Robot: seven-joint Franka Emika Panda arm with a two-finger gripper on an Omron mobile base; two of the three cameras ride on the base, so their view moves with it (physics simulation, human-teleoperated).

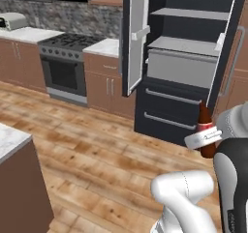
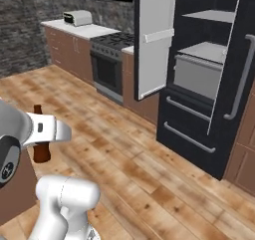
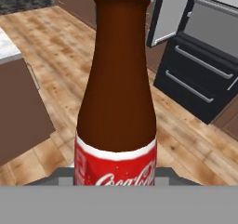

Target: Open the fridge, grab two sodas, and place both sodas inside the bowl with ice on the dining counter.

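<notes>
My gripper (image 1: 206,136) is shut on a soda (image 1: 205,125), a dark brown bottle with a red label, and holds it upright by the label band. In the hand view the soda (image 3: 116,93) stands close up in front of the camera, and in the right base view the soda (image 2: 41,152) is upright in the white hand. The black fridge (image 1: 186,58) stands ahead with its left door (image 1: 135,38) swung wide open, showing grey shelves above two drawers (image 1: 169,111). A corner of the dining counter (image 1: 9,138) lies at the left. The bowl with ice is out of view.
A stove (image 1: 65,58) with an oven stands left of the fridge, between brown marble-topped cabinets (image 1: 104,82). A toaster (image 1: 12,20) sits on the far left worktop. Wooden floor (image 1: 106,150) stretches between the fridge and the counter.
</notes>
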